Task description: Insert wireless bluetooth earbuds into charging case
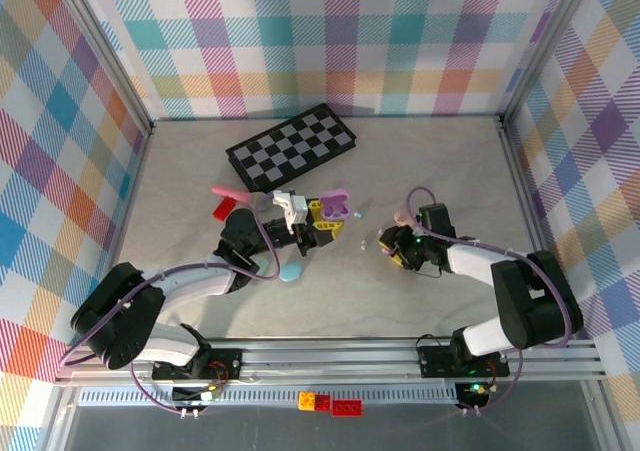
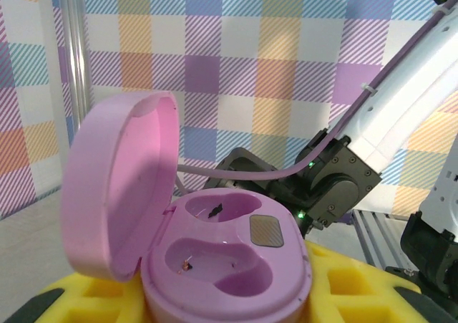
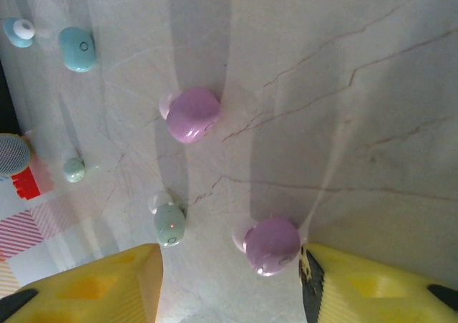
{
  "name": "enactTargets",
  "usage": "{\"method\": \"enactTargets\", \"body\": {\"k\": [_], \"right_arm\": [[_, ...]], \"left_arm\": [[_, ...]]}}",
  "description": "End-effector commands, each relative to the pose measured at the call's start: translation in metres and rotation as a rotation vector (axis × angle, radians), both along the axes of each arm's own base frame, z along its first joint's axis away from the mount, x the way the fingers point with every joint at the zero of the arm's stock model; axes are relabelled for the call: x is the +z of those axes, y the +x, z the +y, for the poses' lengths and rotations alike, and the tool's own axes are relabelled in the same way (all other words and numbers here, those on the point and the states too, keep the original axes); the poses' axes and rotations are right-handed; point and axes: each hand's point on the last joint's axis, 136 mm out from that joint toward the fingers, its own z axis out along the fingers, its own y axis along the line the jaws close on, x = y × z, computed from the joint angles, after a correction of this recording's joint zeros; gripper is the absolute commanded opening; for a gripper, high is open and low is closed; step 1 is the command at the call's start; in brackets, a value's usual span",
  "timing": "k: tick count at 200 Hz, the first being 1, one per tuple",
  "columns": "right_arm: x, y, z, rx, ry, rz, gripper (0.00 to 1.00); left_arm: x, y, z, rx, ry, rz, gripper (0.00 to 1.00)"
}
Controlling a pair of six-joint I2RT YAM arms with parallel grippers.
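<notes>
My left gripper (image 2: 222,303) is shut on the open pinkish-purple charging case (image 2: 236,262); its yellow pads (image 2: 358,287) press on both sides. The lid (image 2: 118,194) stands up at the left and both wells are empty. From above, the case (image 1: 335,205) sits at mid-table. My right gripper (image 3: 230,266) is open, low over the table. A purple earbud (image 3: 270,244) lies between its fingers, against the right finger (image 3: 372,287). A greenish earbud (image 3: 170,224) lies near the left finger (image 3: 107,287). Another purple earbud (image 3: 192,114) lies farther off.
Teal earbuds (image 3: 77,49) and a small pale one (image 3: 74,169) lie scattered past the fingers. A folded checkerboard (image 1: 292,148) sits at the back. A pale blue oval case (image 1: 291,271), a red block (image 1: 225,208) and a pink piece (image 1: 225,189) lie near the left arm.
</notes>
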Motion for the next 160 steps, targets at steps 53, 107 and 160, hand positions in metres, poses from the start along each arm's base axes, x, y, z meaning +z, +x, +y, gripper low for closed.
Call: {"method": "enactTargets", "body": {"k": [53, 107, 160], "right_arm": [[0.008, 0.018, 0.003, 0.014, -0.009, -0.090, 0.44], [0.000, 0.020, 0.004, 0.017, -0.006, -0.080, 0.43], [-0.002, 0.021, 0.006, 0.013, 0.008, -0.080, 0.36]], "left_arm": [[0.007, 0.000, 0.006, 0.014, -0.008, -0.034, 0.29], [0.005, -0.001, 0.007, 0.014, -0.004, -0.033, 0.29], [0.003, -0.001, 0.007, 0.018, 0.000, -0.032, 0.29]]}}
